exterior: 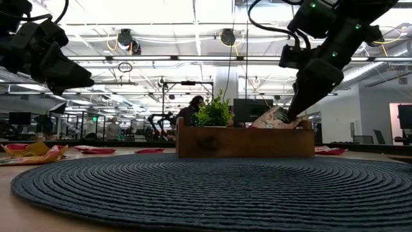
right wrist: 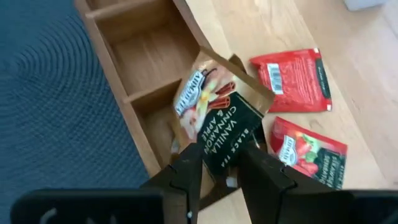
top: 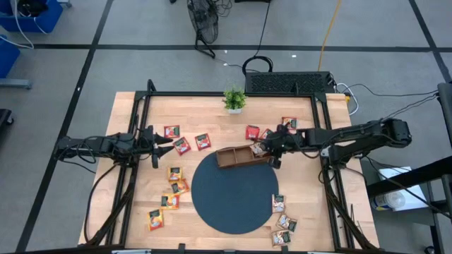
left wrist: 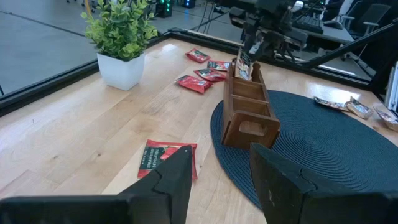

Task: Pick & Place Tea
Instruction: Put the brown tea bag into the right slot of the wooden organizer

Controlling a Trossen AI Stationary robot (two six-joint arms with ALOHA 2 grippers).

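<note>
Sachets of tea are lying scattered around the dark round mat (top: pixel 235 192): red ones (top: pixel 203 142) toward the left arm and near the plant (top: pixel 234 99), yellow-orange ones (top: pixel 174 173) off the mat's left edge, and pale ones (top: pixel 279 203) by its right edge. A wooden three-compartment tray (top: pixel 242 156) is sitting on the mat's far edge. Its two compartments nearer the left arm are showing bare wood in the wrist views. Over the end compartment nearest the right arm, the right gripper (right wrist: pixel 219 167) is reaching for a pale sachet (right wrist: pixel 214 115) printed with vanilla, cinnamon and apple, its fingers still parted at the packet's lower edge while the packet is leaning tilted over the tray's rim. Two red sachets (right wrist: pixel 292 81) are lying on the wood just beside that end of the tray. The left gripper (left wrist: pixel 217 180) is hanging above the table near a red sachet (left wrist: pixel 166 158), fingers apart and holding nothing. Room clutter is showing behind the table.
</note>
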